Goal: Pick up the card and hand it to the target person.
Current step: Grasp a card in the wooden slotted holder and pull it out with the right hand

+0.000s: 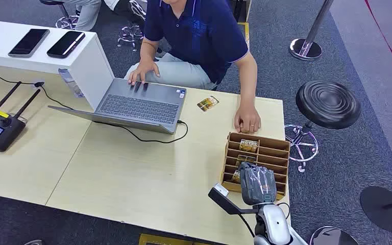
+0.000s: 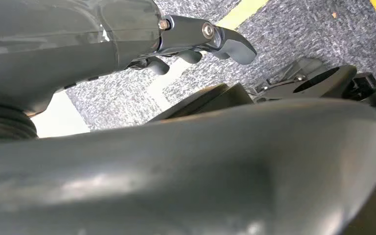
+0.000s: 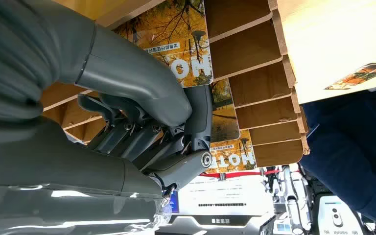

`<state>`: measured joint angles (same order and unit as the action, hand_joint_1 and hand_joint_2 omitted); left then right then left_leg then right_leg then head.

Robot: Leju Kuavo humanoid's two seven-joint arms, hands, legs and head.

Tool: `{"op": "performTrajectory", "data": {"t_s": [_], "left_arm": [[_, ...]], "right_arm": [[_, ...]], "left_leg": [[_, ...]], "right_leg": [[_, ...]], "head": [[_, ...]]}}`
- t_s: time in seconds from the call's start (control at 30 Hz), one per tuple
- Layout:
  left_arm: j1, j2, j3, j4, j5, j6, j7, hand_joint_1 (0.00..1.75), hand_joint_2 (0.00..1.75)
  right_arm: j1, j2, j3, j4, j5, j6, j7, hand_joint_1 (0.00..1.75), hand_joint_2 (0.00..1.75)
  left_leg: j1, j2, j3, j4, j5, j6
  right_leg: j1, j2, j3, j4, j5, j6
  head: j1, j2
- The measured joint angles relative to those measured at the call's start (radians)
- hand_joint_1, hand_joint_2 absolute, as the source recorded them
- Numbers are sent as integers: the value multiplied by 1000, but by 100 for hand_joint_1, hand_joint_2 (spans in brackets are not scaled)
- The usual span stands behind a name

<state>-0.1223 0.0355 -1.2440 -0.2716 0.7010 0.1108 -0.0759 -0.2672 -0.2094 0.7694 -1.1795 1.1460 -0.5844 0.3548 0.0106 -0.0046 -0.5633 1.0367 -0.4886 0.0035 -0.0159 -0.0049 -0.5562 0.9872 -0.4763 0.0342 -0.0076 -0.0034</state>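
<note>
The right robot hand (image 1: 258,182) hovered over the near slots of the wooden card rack (image 1: 280,153), at the desk's (image 1: 132,173) five o'clock corner. In the right wrist view its fingers (image 3: 127,132) curled toward the slotted cards, thumb against an autumn-print card (image 3: 186,44), but whether they clamped on it could not be told. A second card (image 1: 248,145) of the same print stood in a far slot, at twelve o'clock from the robot hand. A loose card (image 1: 207,103) lay flat on the desk at eleven o'clock from the rack, just beside the open laptop (image 1: 138,107). A person's hand (image 1: 247,120) rested on the desk just beyond the rack. The left robot hand (image 2: 196,41) hung over grey carpet (image 2: 284,34), its fingers stretched open, holding nothing.
</note>
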Motion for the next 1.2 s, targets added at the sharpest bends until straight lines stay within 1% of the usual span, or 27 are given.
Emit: {"op": "performTrajectory", "data": {"t_s": [0.3, 0.5, 0.77, 0.93, 1.2], "left_arm": [[0, 0, 0, 0, -20, 51, -11, 0, 0], [0, 0, 0, 0, -19, 49, -13, 0, 0], [0, 0, 0, 0, -19, 42, -5, 0, 0], [0, 0, 0, 0, -19, 39, -5, 0, 0], [-2, 1, 0, 0, -22, 35, -5, 0, 0]], "right_arm": [[0, -1, -1, 4, 0, -6, 4, 175, 175], [0, -2, -1, 5, -7, -13, 5, 175, 175], [-1, -6, -25, -10, -19, -57, 13, 175, 175], [-10, -21, -57, -83, 4, -66, 33, 175, 175], [-44, -52, -118, -276, 69, -57, 63, 175, 175]], "left_leg": [[0, 0, 0, 0, 0, 0], [0, 0, 0, 0, 0, 0], [0, 0, 0, 0, 0, 0], [0, 0, 0, 0, 0, 0], [0, 0, 0, 0, 0, 0]], "right_leg": [[0, 0, 0, 0, 0, 0], [0, 0, 0, 0, 0, 0], [0, 0, 0, 0, 0, 0], [0, 0, 0, 0, 0, 0], [0, 0, 0, 0, 0, 0]], "head": [[0, 0], [0, 0], [0, 0], [0, 0], [0, 0]]}}
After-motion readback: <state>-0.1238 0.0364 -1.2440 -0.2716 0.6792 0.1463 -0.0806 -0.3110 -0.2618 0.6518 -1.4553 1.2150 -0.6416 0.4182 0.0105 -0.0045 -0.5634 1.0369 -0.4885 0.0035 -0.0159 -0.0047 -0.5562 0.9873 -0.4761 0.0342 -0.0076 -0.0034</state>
